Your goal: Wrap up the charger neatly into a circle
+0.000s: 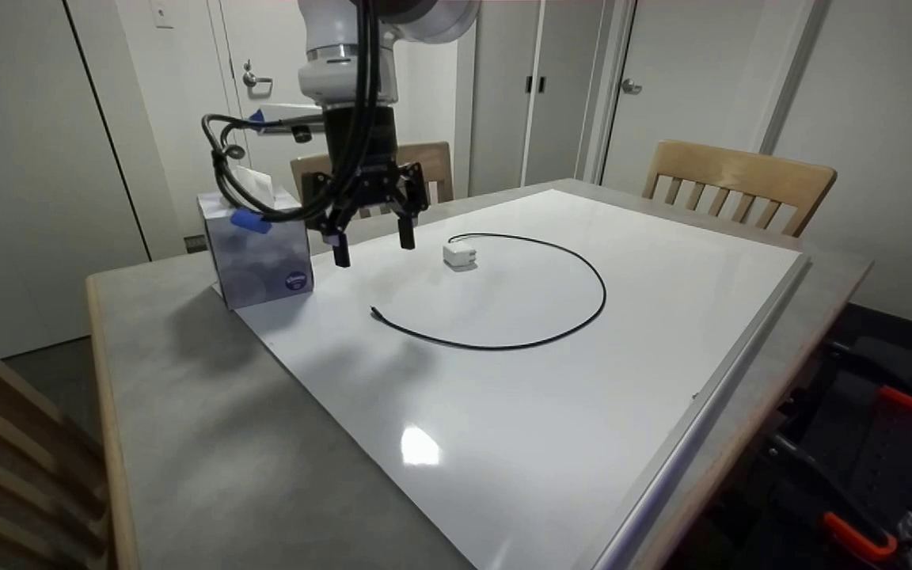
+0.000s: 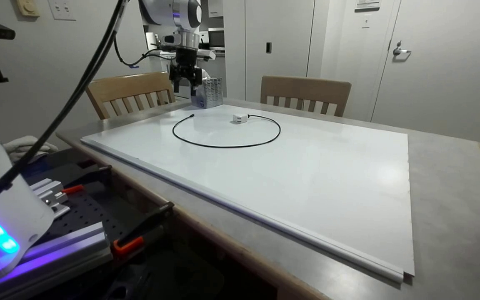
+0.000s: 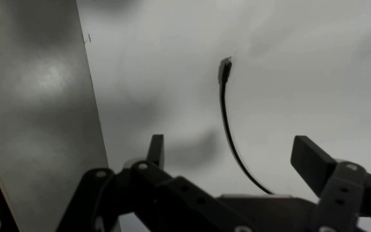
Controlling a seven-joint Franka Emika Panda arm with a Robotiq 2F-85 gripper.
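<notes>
"Where was the charger [image 1: 605, 294]?"

"On the white board [image 2: 327, 175], its black cable [image 2: 225, 146] lying in one broad, incomplete ring with the ends well apart."

"And the white block [image 1: 459, 254]?"

"On the board too, right at one end of the cable. It looked plugged in, though from those angles I couldn't swear to it."

"The far end?"

"A small black connector [image 3: 226, 71], pale at its tip. The wrist view showed it best."

"How did the gripper [image 1: 374, 247] stand?"

"Raised above the board in both exterior views, near the tissue box [image 1: 262, 257], pointing down with its fingers [image 3: 312, 161] spread wide. The wrist view showed the cable in the gap between them, lower down on the board."

"What carried the board?"

"A grey table [image 1: 187, 443], with wooden chairs [image 2: 306, 89] along its sides."
</notes>
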